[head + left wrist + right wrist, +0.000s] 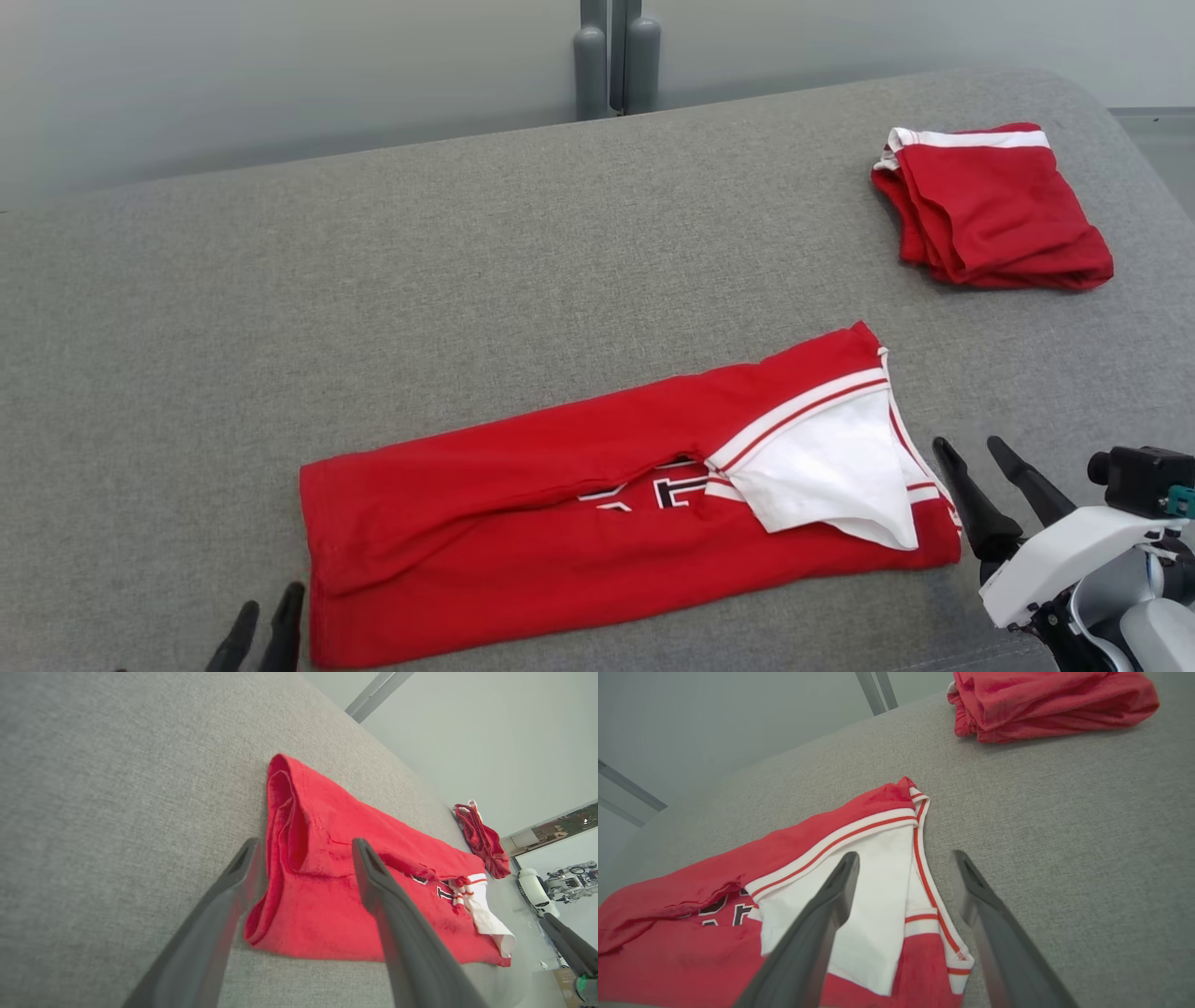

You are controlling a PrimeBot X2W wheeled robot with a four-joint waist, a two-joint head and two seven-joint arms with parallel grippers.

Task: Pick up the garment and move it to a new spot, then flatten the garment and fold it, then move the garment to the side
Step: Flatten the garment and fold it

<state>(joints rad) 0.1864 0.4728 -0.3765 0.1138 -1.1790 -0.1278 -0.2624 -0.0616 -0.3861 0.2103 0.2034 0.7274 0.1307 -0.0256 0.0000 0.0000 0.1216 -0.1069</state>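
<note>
While the left pincer (271,598) and right pincer (966,442) gape empty, the garment (560,509) lies between them.

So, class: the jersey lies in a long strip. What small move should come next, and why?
Probably lower the open right gripper onto the jersey at its white end and close: it lies free in a long strip, so a crosswise fold seems due.

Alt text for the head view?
A red shirt with white trim lies folded into a long strip on a grey padded surface, the open left hand and right hand near its ends. Another folded red garment sits far right.
</note>
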